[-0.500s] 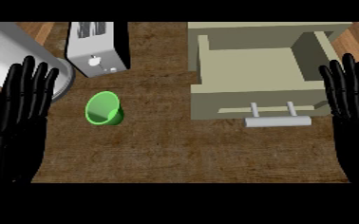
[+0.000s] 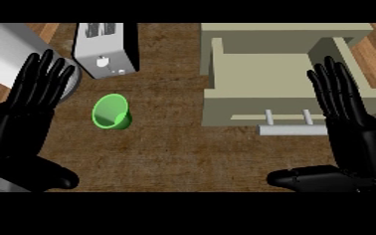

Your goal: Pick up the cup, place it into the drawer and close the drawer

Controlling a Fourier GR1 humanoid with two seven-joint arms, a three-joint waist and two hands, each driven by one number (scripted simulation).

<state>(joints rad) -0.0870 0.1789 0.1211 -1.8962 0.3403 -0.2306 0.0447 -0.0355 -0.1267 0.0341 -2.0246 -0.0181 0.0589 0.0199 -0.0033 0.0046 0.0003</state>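
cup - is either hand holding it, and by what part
Nothing is held. The green cup stands free on the counter, and both the left hand and right hand are open, apart from it.

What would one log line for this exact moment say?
cup: on counter, untouched | drawer: open | left robot hand: open, moving | right robot hand: open, moving

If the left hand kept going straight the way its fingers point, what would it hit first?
Probably the rounded metal appliance at the counter's left edge: the left hand, open with fingers pointing up the view, already overlaps it. Height is unclear, so it might pass above. The green cup sits to the right, off that line.
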